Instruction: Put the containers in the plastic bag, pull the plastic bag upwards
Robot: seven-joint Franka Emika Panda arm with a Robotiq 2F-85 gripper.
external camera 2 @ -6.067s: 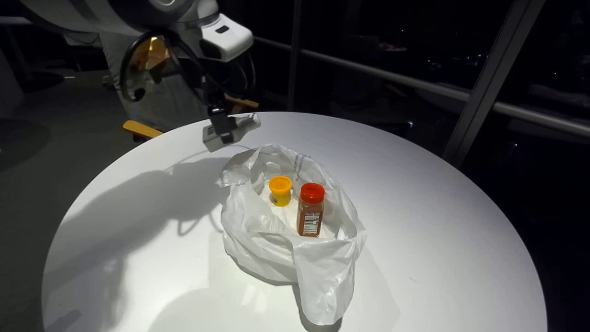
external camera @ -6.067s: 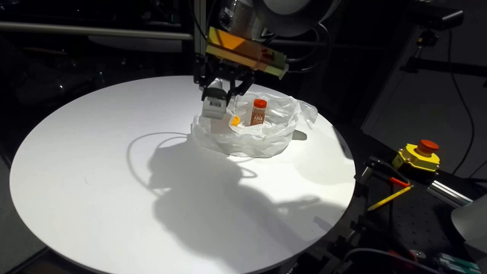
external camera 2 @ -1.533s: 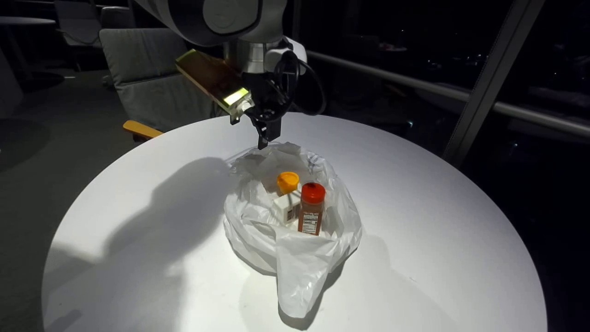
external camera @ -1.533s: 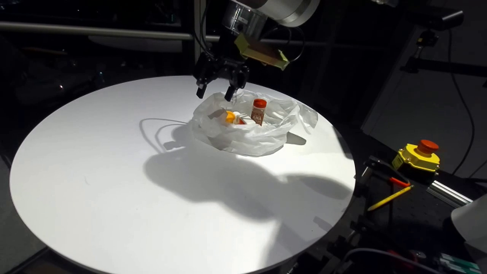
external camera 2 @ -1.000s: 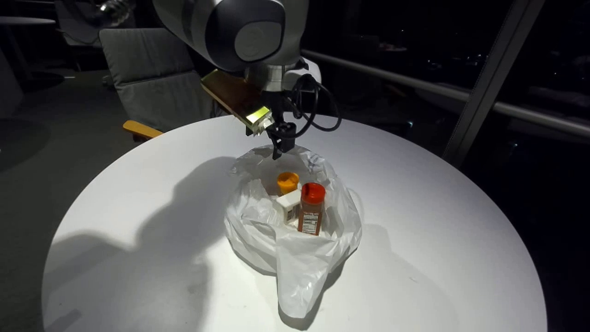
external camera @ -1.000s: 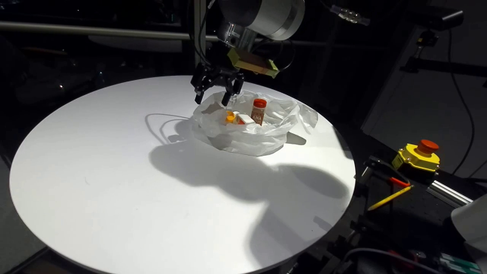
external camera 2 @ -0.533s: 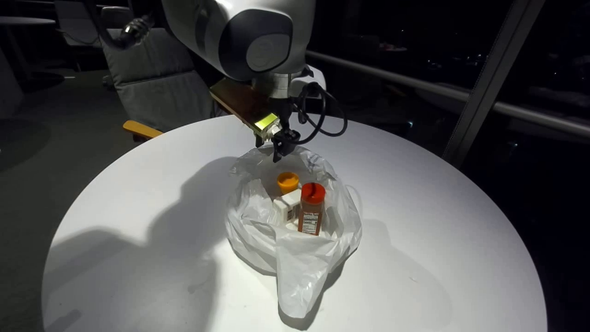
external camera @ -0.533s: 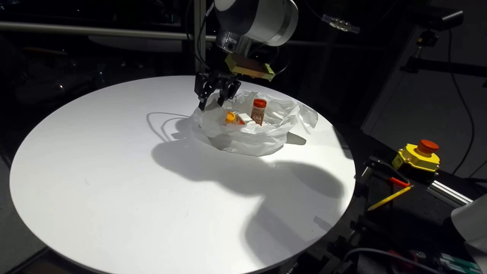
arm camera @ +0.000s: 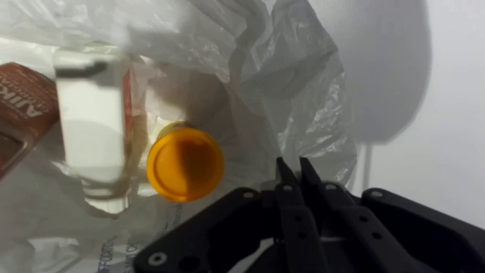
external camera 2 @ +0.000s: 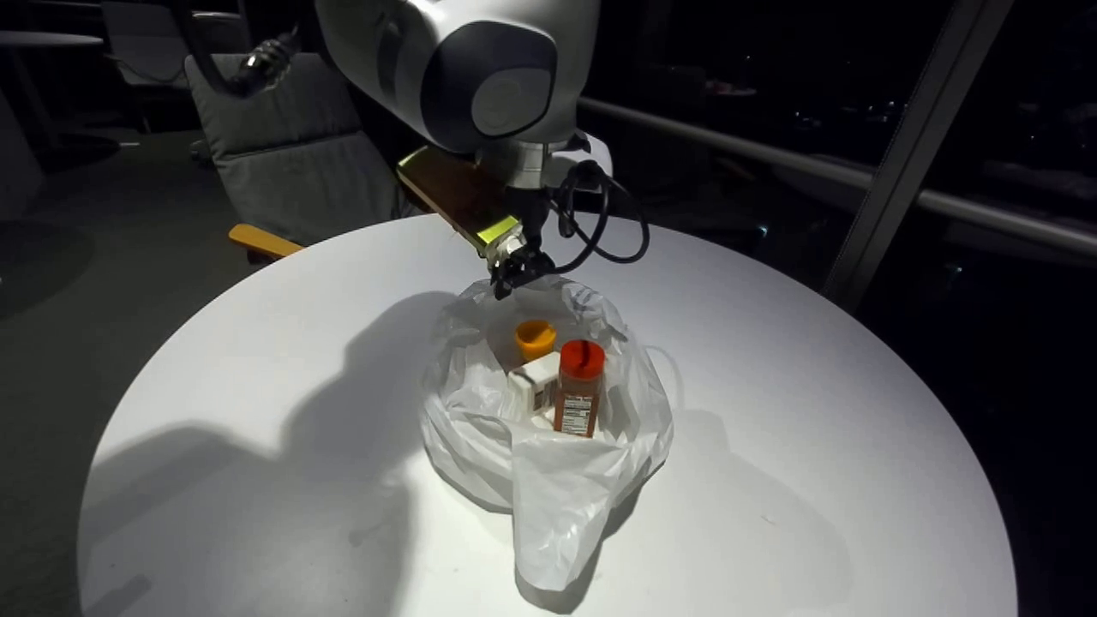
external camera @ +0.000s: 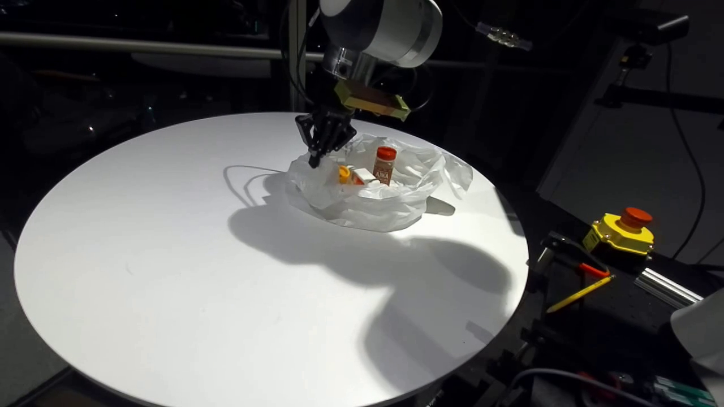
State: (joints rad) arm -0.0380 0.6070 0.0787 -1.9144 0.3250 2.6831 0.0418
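The mouth of the plastic bag (external camera: pixel 380 213) faces up at you, but your gripper (arm camera: pixel 292 163), its jaws pinched together on the rim, takes up one edge, with the arm (external camera 2: pixel 467 90) above it and cable loops (external camera 2: pixel 603 214) hanging alongside. Inside, your widest gap in the wrist view lies between the gripper and the orange tub (arm camera: pixel 185 165); seen from above, tub and white box (arm camera: pixel 91 121) leave you only a narrow slot. The red-capped bottle (external camera 2: pixel 579 394) rises highest, just beside the box; whether they touch, you cannot tell. Opposite the gripper, a loose flap (external camera 2: pixel 559 523) juts out over the table (external camera: pixel 158 271). Around the bag you have broad, low room, with a chair (external camera 2: pixel 291 163) beyond the table's edge.
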